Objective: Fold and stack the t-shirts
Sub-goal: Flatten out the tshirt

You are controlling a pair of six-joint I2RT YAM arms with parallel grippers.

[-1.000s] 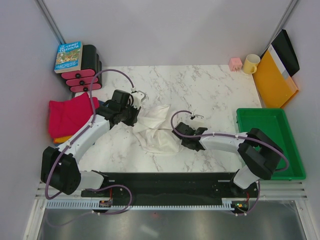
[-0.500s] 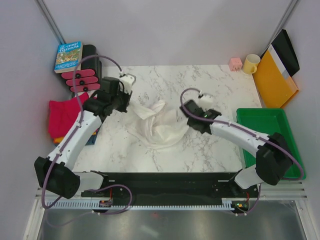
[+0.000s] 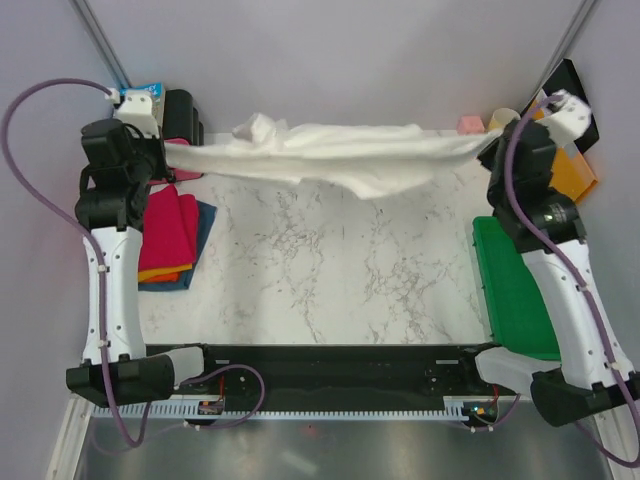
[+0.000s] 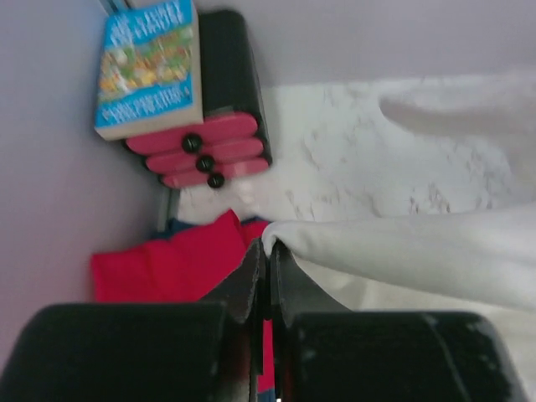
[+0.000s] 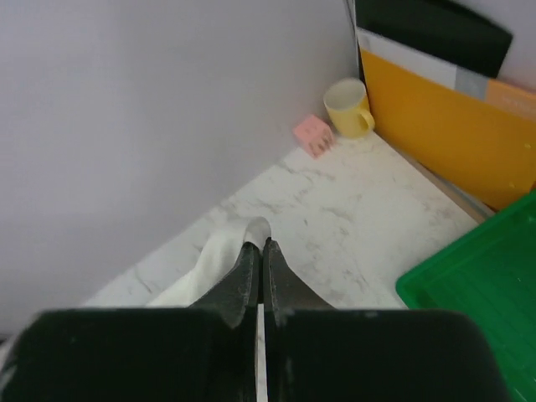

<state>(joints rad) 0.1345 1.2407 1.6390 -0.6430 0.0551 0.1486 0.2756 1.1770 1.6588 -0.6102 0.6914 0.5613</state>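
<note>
At the far left, the left claw [image 4: 270, 248] is raised off the desk [image 3: 330, 260] and pinched together on one end of the cream-white shirt [image 3: 330, 155]. A fold of cloth shows right at its tips in the wrist view. Just below it, at the left edge of the desk, lies the finished pile. The magenta shirt [image 3: 168, 225] is on top, with the yellow shirt, the orange shirt [image 3: 160, 271] and the blue shirt [image 3: 203, 222] showing under its edges. They sit out of the middle, probably so that the work area is free for folding.

The cream-white shirt hangs in the air along the far side of the desk, stretched almost from wall to wall and sagging a little right of centre. Judging from this, the pull is meant to open out the wrinkled cloth so it can be laid flat before folding.

At the far right, the right claw [image 5: 258, 245] is also lifted and clamped shut on the other end, with a tongue of cloth caught between its tips.

By count there are five shirts, one held and four folded, and two claws, both gripping. There is also one book [image 4: 149, 67] at far left. At far right are one pink cube [image 5: 312, 134], one yellow mug [image 5: 346, 106], one yellow-orange folder [image 5: 444, 134] and one green tray [image 3: 515, 300].
</note>
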